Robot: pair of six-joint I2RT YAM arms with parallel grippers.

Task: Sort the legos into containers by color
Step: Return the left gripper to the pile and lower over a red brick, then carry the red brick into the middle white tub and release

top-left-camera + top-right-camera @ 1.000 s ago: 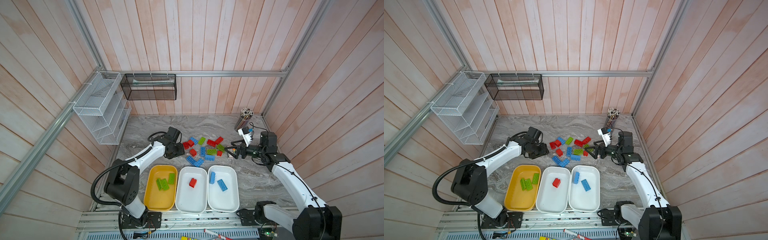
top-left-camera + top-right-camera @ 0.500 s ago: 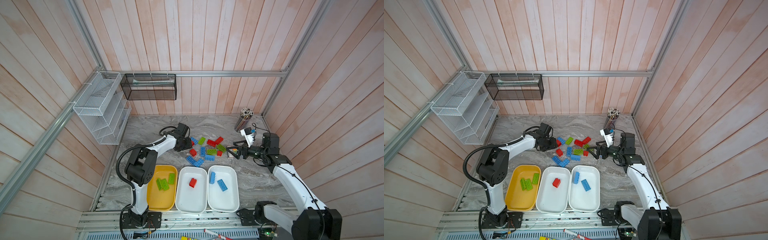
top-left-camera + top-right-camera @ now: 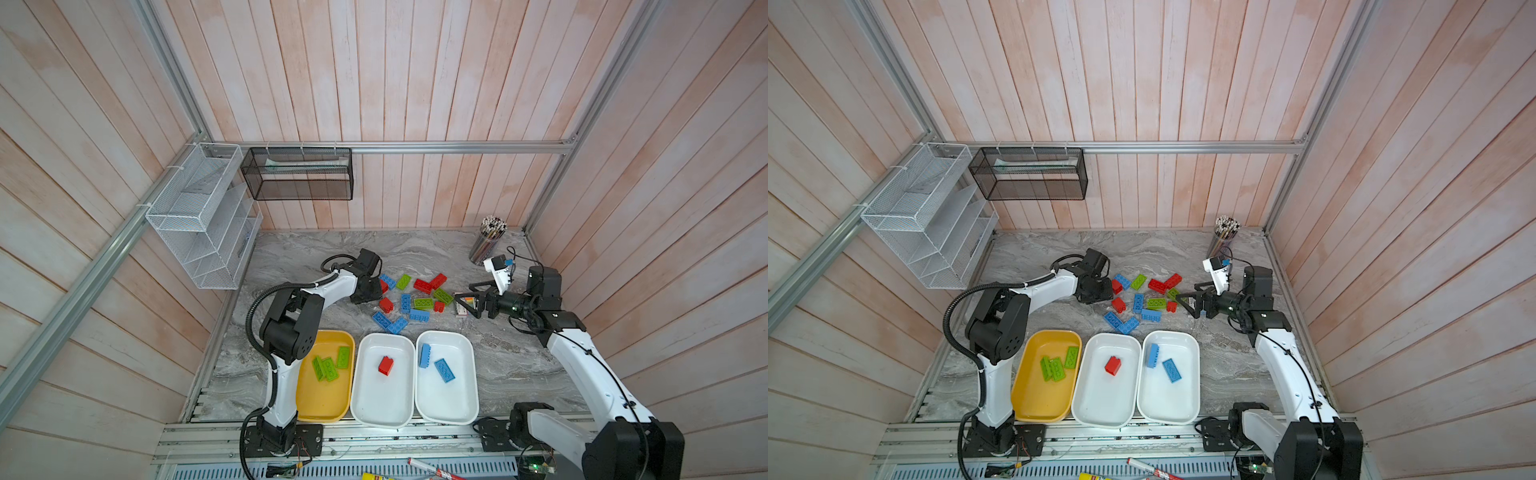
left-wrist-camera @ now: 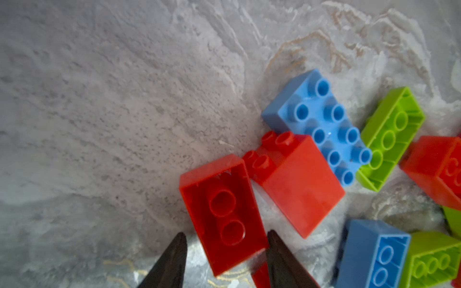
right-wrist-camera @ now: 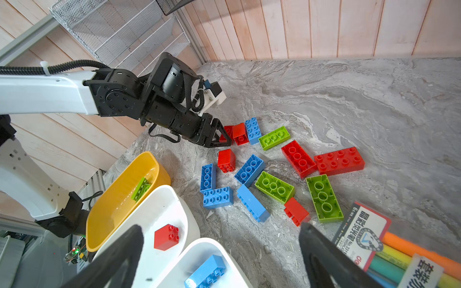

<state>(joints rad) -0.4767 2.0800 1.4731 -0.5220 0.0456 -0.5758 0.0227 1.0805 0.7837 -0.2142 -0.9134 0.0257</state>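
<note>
The left gripper (image 4: 225,256) is straddling one end of an upturned red brick (image 4: 219,212), its fingers (image 4: 172,264) standing half-wide: one nearly touching the brick's wall, the other just apart. A second red brick (image 4: 299,184) is lying just outside the nearer finger, touching the first. I judge it could be getting snagged, and so short a hold could be letting the brick pivot free. The right gripper (image 5: 220,227) is hanging wide and empty, a rainbow pack (image 5: 361,232) beside one finger.
</note>
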